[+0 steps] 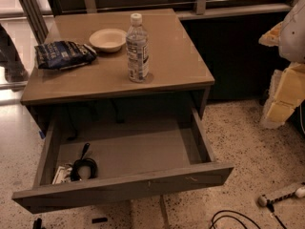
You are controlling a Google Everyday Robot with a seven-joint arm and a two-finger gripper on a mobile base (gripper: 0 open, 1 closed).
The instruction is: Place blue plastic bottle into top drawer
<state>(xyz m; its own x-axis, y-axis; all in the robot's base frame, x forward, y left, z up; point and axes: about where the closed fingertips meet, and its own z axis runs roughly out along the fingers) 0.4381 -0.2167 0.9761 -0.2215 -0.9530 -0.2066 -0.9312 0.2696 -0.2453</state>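
The blue plastic bottle (137,49), clear with a white cap and a white label, stands upright on the desk top, near the middle and toward the front edge. The top drawer (119,185) is pulled wide open below it; a coiled black cable (83,167) and some white paper lie in its left front corner. My gripper (280,104), pale yellowish, hangs at the far right edge of the view. It is well to the right of the desk, apart from the bottle, well above drawer height, and holds nothing.
A cream bowl (107,39) and a dark blue crinkled snack bag (64,54) lie on the desk top (176,56), left of the bottle. A dark cabinet stands behind right. Cables and a pale rod (281,194) lie on the speckled floor at bottom right.
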